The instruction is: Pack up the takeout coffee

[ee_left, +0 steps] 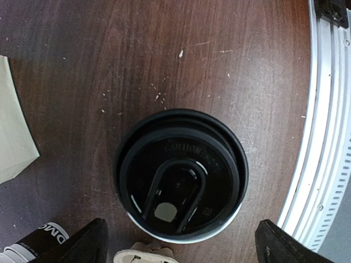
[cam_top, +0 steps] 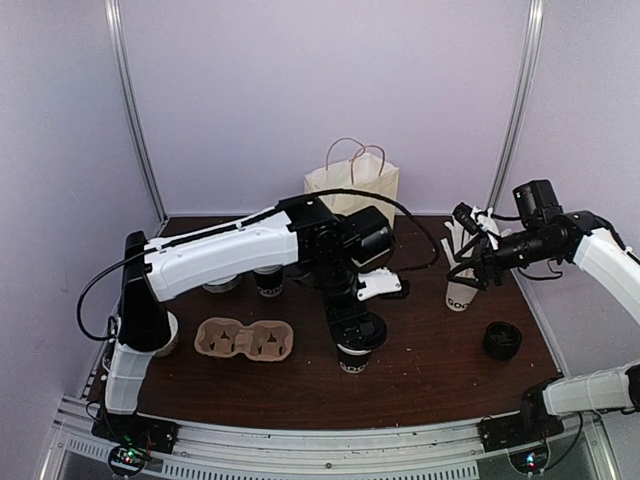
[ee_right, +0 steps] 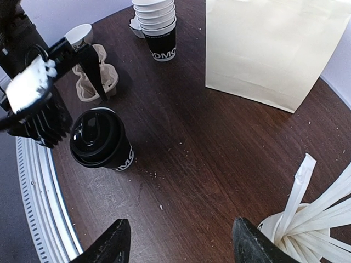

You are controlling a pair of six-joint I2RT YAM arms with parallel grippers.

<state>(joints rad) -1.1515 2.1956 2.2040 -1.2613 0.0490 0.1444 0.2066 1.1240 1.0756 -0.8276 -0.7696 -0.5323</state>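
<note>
Left wrist view | takeout coffee [ee_left: 181, 175] upright on counter [ee_left: 164, 55], right of cup carrier [cam_top: 243, 340] | left gripper [ee_left: 184, 244] wide, empty, above lid | risk: off-centre closing could tip cup, spill.

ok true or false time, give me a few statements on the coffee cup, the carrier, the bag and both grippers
1. The takeout coffee has its lid on. True.
2. It sits in the cardboard carrier. False: it stands on the table beside the carrier, whose wells are empty.
3. The left gripper is shut on the takeout coffee. False: it is open above it, with its fingers clear of it.
4. The paper bag stands upright at the back of the table. True.
5. The right gripper holds a white stick. False: it is open and holds nothing.
</note>
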